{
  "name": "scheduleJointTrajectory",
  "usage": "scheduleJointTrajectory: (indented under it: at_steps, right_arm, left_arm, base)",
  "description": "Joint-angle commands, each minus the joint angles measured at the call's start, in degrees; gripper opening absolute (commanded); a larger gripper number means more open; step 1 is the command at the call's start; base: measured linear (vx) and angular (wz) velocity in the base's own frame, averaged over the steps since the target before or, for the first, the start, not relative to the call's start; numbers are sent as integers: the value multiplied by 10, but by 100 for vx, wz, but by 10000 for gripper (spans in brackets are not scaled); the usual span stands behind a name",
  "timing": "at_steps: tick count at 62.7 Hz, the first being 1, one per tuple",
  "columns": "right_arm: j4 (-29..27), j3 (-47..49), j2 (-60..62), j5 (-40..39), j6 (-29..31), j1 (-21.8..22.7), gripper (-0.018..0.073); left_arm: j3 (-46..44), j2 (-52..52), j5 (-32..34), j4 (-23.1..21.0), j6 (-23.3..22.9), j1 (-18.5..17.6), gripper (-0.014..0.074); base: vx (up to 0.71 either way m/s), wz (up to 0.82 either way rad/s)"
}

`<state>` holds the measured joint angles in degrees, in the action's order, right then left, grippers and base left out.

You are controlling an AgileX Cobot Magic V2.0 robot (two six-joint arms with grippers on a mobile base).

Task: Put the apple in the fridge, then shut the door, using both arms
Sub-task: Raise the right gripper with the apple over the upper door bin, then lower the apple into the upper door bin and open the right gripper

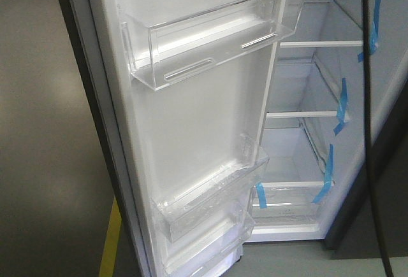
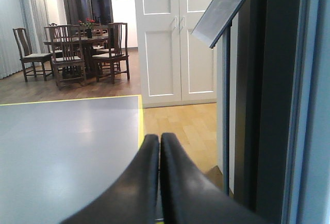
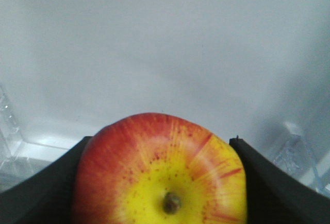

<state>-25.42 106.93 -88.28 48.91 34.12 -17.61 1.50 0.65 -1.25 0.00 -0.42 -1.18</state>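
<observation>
Fingers, R gripper [image 3: 160,183]: black pads at lower left and lower right of the right wrist view, clamped on both flanks of the apple [image 3: 161,170]. Firm side grip keeps the fruit from rolling out during the reach.
Fingers, L gripper [image 2: 159,183]: two black fingers [image 2: 134,188] pressed together, bottom centre of the left wrist view, nothing between them. Closed and empty; prob. kept free for the door push.
Apple pos.: stem dimple and yellow patch face the R wrist cam; white wall fills the frame behind it, clear plastic at lower left and lower right. Judged to be at or over a bin, exact bin cannot be told.
Front view: dark red round shape at top edge, centre-right, just above the top clear bin [image 1: 210,32]; likely the apple, mostly cut off.
Door [image 1: 191,118]: swung open, white inner face w/ clear bins fills centre of front view.
Fridge [image 1: 306,162]: interior at right, glass shelves bare, blue tape strips [image 1: 341,105] along the right inner edge.
Step, est.: placement not yet done; apple not released.
Next, est.: lower, let go, withdraw R arm, then L arm shuts door.
Risk: release too high, apple could bounce off the bin rim.
</observation>
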Motion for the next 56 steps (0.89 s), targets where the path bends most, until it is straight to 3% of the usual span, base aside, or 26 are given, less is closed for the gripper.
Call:
scheduleJointTrajectory:
  at_steps: [1, 15, 31, 56]
  right_arm:
    - [10, 57, -19, -50, -32, -9, 370]
    - [10, 123, -85, -56, -51, -9, 370]
    - [14, 128, -115, -65, -51, -9, 382]
    - [59, 128, -110, -40, -107, -8, 596]
  left_arm:
    - [12, 9, 43, 0, -5, 0, -6]
    - [12, 9, 43, 0, -5, 0, -6]
    - [12, 9, 43, 0, -5, 0, -6]
    - [12, 9, 43, 0, -5, 0, -6]
  base:
    - [0, 0]
    - [0, 0]
    - [0, 0]
    - [0, 0]
